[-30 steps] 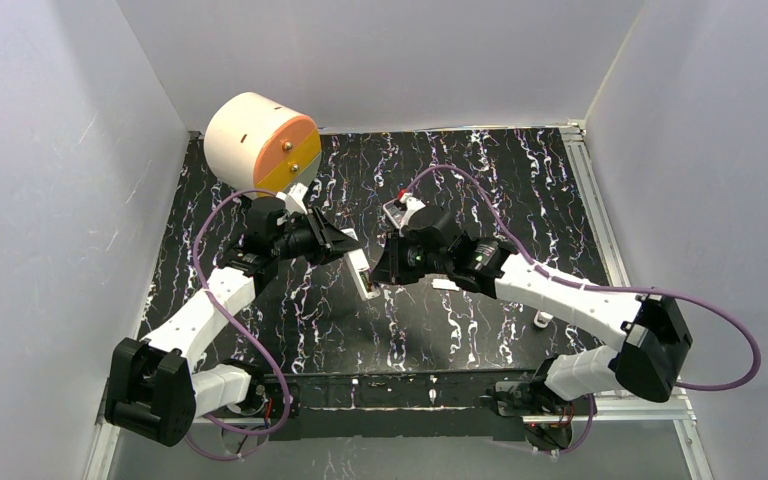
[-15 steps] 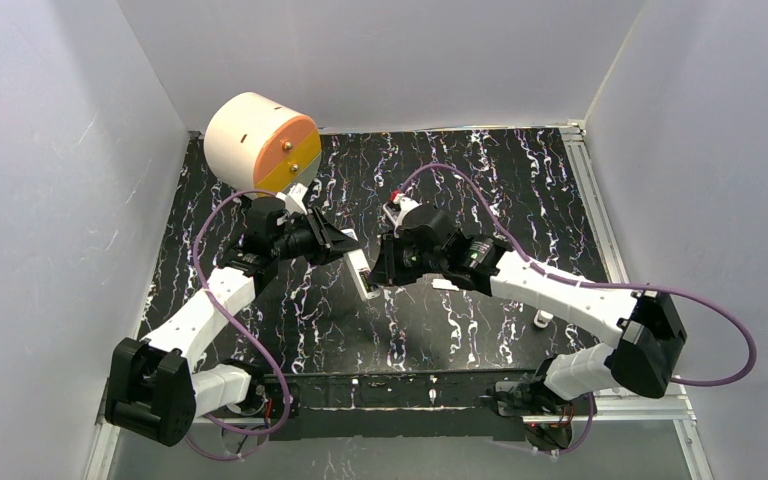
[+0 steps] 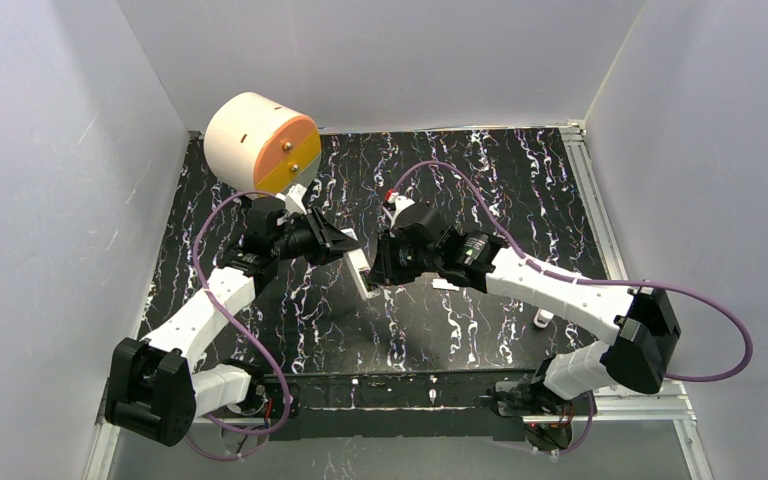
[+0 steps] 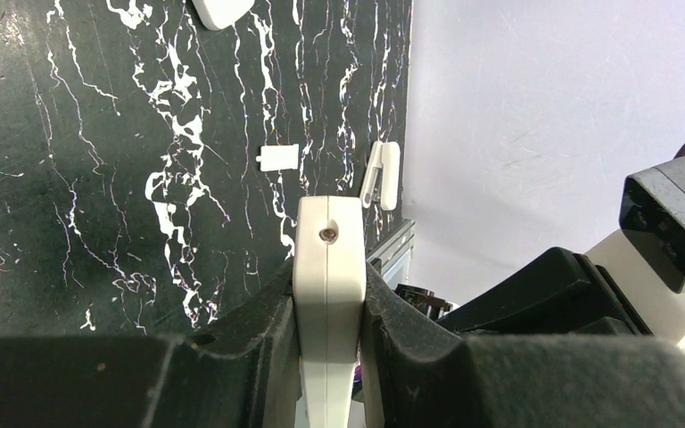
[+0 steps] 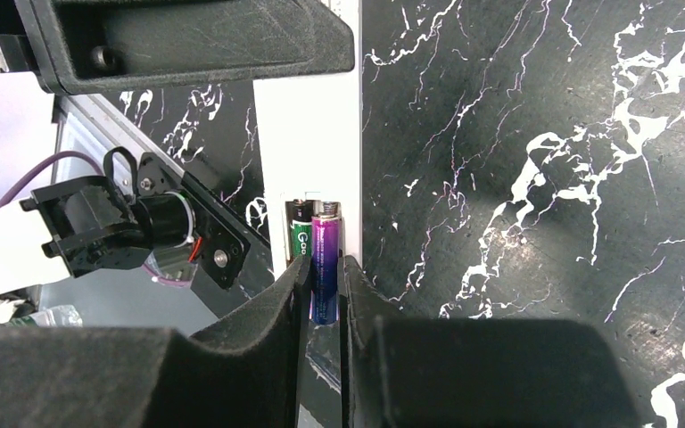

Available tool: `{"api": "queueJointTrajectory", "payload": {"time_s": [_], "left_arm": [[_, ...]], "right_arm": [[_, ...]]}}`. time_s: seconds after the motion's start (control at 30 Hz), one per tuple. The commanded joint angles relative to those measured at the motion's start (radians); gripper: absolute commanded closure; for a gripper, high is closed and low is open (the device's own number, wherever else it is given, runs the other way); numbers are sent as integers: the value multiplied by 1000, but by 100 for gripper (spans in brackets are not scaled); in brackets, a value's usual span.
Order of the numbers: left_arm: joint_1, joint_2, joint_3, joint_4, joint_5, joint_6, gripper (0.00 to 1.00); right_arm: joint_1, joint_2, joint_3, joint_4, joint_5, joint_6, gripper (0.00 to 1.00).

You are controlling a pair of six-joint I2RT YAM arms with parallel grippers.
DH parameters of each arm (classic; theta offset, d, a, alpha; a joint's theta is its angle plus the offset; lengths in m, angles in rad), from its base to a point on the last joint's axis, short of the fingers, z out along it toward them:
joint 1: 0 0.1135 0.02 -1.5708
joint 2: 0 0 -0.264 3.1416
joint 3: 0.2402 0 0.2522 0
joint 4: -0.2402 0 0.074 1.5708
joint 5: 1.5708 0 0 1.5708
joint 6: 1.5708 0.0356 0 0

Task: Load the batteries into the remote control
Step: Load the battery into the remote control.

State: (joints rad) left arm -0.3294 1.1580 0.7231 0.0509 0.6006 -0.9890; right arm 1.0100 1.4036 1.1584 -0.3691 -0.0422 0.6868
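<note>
Top external view: the two arms meet over the middle of the black, white-veined surface [image 3: 520, 190]. The left claw [image 3: 352, 254] is clenched on a white remote [image 3: 363, 277], which it holds off the surface with its length running near to far. The right claw [image 3: 374, 270] comes in from the right and ends at the remote's open side. A big cream drum [image 3: 260, 140] with an orange and yellow face stands in the far left corner, well apart from both claws.

In the left wrist view, the remote stands on edge between the two black fingers [image 4: 268, 312], and both pads press flat on its sides. Beyond it, a small flat white plate [image 4: 278, 158] lies on the surface. A narrow white piece [image 4: 383, 176] lies just beside the surface's edge, and part of another white thing [image 4: 221, 11] shows at the top of this view.

In the right wrist view, the remote's battery bay is open. A dark green battery [image 5: 301, 241] lies in the left slot. A purple battery [image 5: 325, 263] lies next to it, touching it, in line with the second slot. The right claw is grasping this purple battery: its two fingertips [image 5: 287, 299] sit tight on either side, with no gap to be seen. I cannot tell whether the purple battery is fully seated, since its near end is hidden between the fingers.
</note>
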Motion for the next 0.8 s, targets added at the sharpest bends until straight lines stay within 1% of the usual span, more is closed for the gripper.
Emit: {"api": "queueJointTrajectory", "payload": {"time_s": [0.0, 0.27, 0.47, 0.63, 0.77], "left_arm": [[1, -9, 50, 27, 30, -46, 100], [2, -2, 52, 30, 33, -54, 100], [1, -1, 52, 52, 54, -96, 100], [3, -4, 53, 55, 65, -112, 100], [8, -6, 49, 55, 68, -108, 100]], "right_arm": [[19, 17, 40, -62, 25, -25, 76], [34, 31, 48, -56, 18, -40, 74], [53, 68, 67, -73, 18, -53, 73], [62, 78, 82, -88, 38, -52, 73], [61, 63, 90, -111, 106, -44, 71]]}}
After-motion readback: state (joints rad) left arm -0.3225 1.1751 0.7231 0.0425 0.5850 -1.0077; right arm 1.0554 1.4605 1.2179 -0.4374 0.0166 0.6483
